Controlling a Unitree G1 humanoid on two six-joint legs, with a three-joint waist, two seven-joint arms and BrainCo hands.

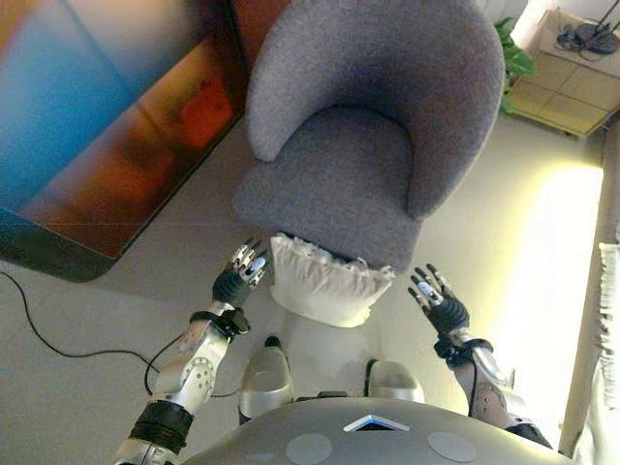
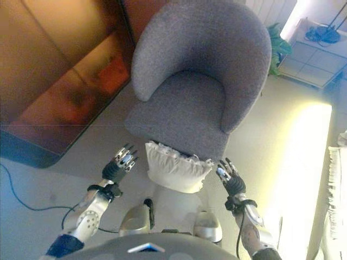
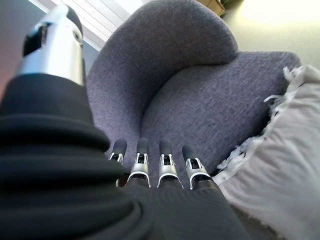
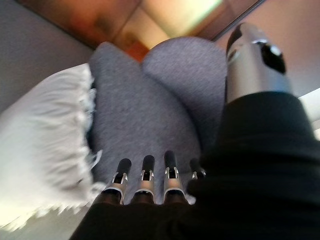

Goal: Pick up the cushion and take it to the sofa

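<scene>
Biggest thing in the shot is the grey fabric tub armchair with the curved wraparound back (image 1: 373, 107), sitting square in front of the robot on a pale floor (image 1: 87, 320). Off to the robot's left there's a big glossy dark panel with orange and blue reflections (image 1: 107, 126), and in the far right corner a low pale cabinet with square panels (image 1: 567, 82) with a bit of green plant (image 1: 513, 58) next to it.

The thing that matters: a white square cushion with a frilly fringed edge (image 1: 325, 281). It's propped against the front edge of the chair's seat and hangs down below it, pretty much centred between the two arms. Can't tell if its bottom reaches the floor.

The left hand (image 1: 242, 273) is just beside the cushion's left edge, fingers straight and spread, holding nothing. The right hand (image 1: 438, 300) is near the right edge but with a clear gap, also spread flat and empty. Both wrist views back that up: straight fingers, cushion off to the side, no contact.

Handling-wise I'd guess it's light, squishy and not slippery, nothing fragile. It'll cave in if pinched, and the frill would just slip out. My take is to squeeze the two side edges between flat palms, on the stuffed body inside the fringe, then lift it away from the seat.
</scene>
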